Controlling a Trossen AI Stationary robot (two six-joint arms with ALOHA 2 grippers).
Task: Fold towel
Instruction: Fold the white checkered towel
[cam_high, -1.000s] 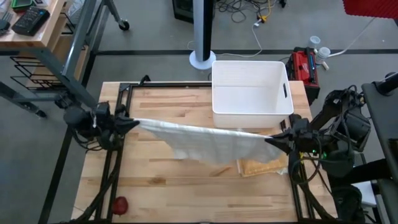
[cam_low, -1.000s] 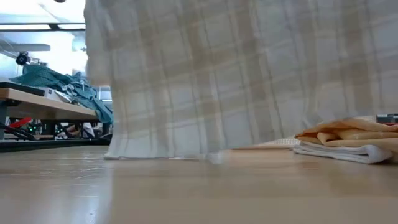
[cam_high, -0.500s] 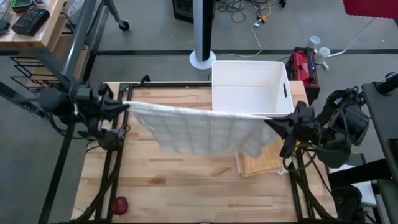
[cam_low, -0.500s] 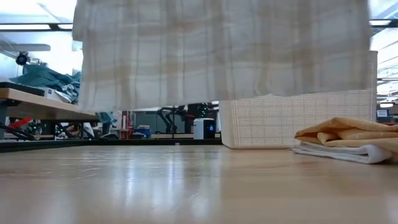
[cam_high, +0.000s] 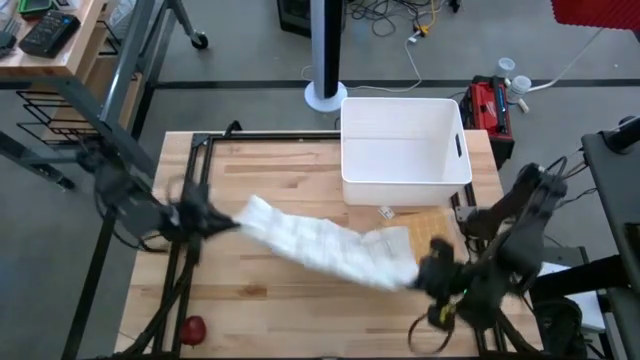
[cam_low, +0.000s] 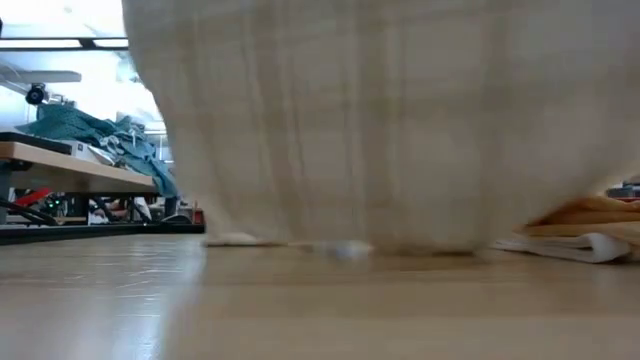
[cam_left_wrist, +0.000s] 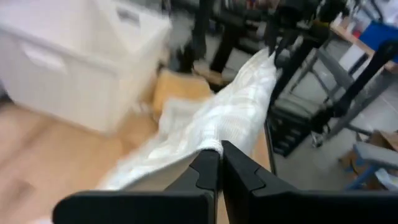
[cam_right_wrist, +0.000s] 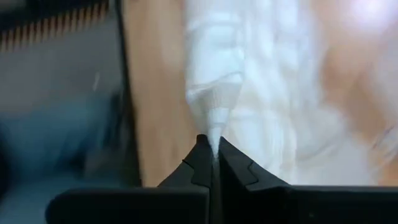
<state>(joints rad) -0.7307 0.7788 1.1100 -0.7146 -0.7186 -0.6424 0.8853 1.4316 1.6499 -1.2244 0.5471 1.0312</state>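
Note:
A white plaid towel (cam_high: 330, 245) hangs stretched between my two grippers over the middle of the wooden table. In the low view its lower edge (cam_low: 330, 242) reaches the tabletop. My left gripper (cam_high: 232, 222) is shut on the towel's left end. My right gripper (cam_high: 425, 275), nearer the table's front edge, is shut on its right end. In the left wrist view the towel (cam_left_wrist: 230, 118) runs away from my left gripper (cam_left_wrist: 219, 163) toward the other arm. My left gripper pinches the towel's left upper corner (cam_left_wrist: 214, 147) between its two shut fingers, coming nearly level from the table's left side. The cloth runs from there toward the other gripper, bunched into folds. My right gripper pinches the towel's right upper corner (cam_right_wrist: 214, 134) between its shut fingers, slanting down from the table's right side. The cloth is gathered to a point at the fingers and spreads out beyond them.
A white bin (cam_high: 405, 150) stands at the table's far right. A folded tan and white stack (cam_low: 575, 232) lies in front of it, partly under the hanging towel. A small red object (cam_high: 192, 328) lies near the front left corner.
Half a second ago both grippers had swung the towel up and toward the far edge, its lower edge clear of the table. Both have since come back toward the near edge, the right one farther and lower. The towel has dropped, and its lower edge is on the table again.

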